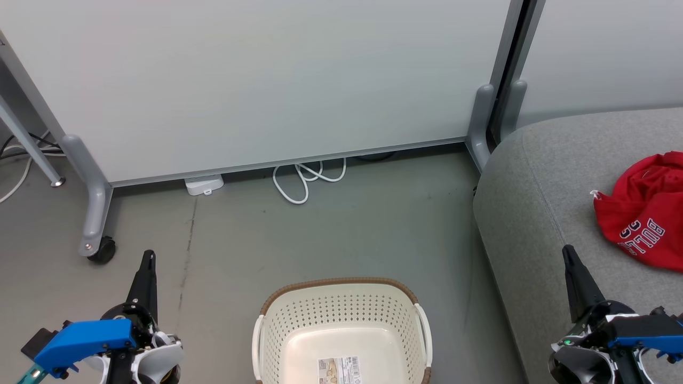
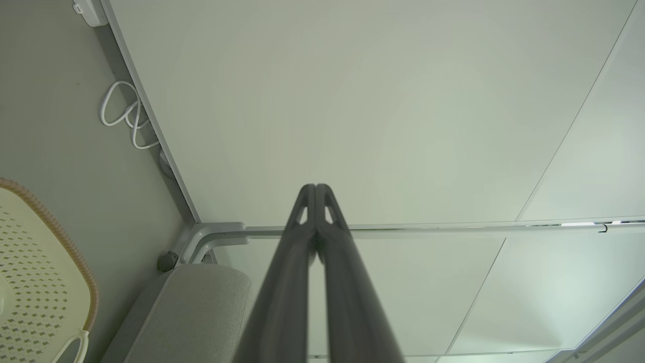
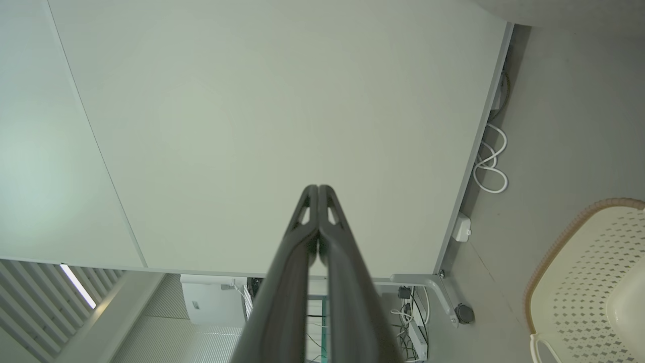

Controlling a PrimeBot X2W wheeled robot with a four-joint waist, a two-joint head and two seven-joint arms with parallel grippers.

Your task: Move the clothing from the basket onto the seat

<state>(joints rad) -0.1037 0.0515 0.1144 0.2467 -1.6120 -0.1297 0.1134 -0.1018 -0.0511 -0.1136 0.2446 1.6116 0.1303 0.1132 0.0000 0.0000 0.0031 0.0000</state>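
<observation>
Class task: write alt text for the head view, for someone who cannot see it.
An empty cream basket stands on the floor; red clothing lies on the grey seat at right. The left gripper and right gripper are shut.

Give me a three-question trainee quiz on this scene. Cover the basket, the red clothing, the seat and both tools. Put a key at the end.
1. Fill in: the left tool and the right tool both have their fingers ____ (open or shut).
2. True or false: the basket stands on the seat.
3. Choose one: the red clothing lies A) in the basket, B) on the seat, C) in the right tool.

Key: 1 shut; 2 false, it stands on the floor beside the seat; 3 B.
</observation>
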